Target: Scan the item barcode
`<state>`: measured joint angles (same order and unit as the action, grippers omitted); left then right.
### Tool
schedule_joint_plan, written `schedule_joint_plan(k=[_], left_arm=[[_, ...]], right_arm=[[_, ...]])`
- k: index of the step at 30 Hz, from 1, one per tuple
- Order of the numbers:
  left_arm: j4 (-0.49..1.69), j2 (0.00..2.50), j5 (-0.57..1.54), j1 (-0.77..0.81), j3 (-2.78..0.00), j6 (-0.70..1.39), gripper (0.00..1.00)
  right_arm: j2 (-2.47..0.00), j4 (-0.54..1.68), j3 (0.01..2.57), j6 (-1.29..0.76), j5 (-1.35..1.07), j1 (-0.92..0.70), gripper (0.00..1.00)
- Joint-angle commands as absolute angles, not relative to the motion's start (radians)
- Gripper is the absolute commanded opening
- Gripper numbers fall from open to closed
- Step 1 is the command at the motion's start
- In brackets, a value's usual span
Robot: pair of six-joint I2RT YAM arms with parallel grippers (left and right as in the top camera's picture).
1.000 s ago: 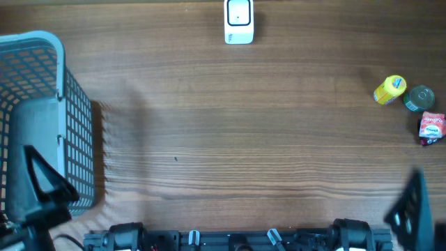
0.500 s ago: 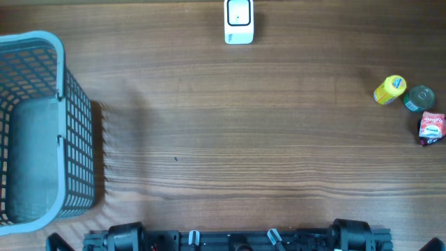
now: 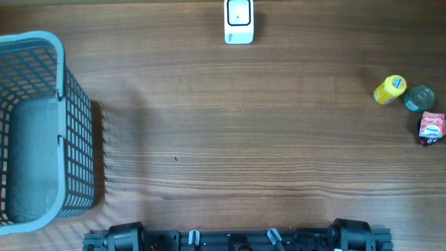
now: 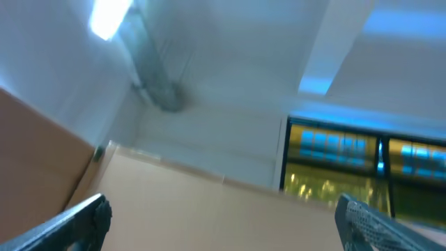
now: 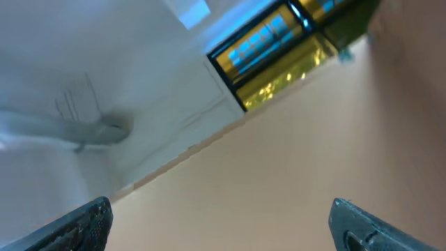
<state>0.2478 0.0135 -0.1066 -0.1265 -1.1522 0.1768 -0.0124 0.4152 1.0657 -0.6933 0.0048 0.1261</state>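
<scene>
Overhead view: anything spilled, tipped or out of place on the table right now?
Nothing spilled or damaged. The yellow plastic bottle seems to lie on its side beside the round green can. Oddly, the left pincer and right pincer both point up at the ceiling, away from the table.

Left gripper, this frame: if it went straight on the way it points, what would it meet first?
Nothing near. The left gripper is aimed upward into the room. Between its open jaws only a beige wall shows, with no item in line. How far off the wall is cannot be told.
</scene>
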Motion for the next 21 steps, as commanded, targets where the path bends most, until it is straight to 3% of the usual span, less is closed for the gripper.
schedule_joint_plan(k=[1, 4, 6, 11, 17, 21], left_arm=[[0.263, 0.006, -0.105, -0.134, -1.147, 0.215, 1.0], [0.305, 0.006, -0.105, -0.134, -1.106, 0.358, 1.0], [0.299, 0.006, -0.105, -0.134, -1.048, 0.36, 1.0], [0.252, 0.006, -0.046, -0.134, -0.835, 0.36, 1.0], [0.071, 0.006, 0.053, -0.134, -0.519, 0.345, 1.0], [-0.038, 0.006, 0.058, -0.134, -0.342, 0.345, 1.0]], right_arm=[[-0.005, 0.358, 1.02, -0.781, -0.035, 0.133, 1.0], [-0.005, 0.222, 0.94, -0.397, -0.214, 0.133, 1.0], [-0.005, 0.184, 0.886, -0.284, -0.303, 0.133, 1.0], [-0.005, 0.133, 0.658, -0.287, -0.384, 0.133, 1.0], [-0.006, -0.233, 0.239, -0.291, -0.366, 0.132, 1.0], [-0.006, -0.313, 0.084, -0.287, -0.331, 0.132, 1.0]])
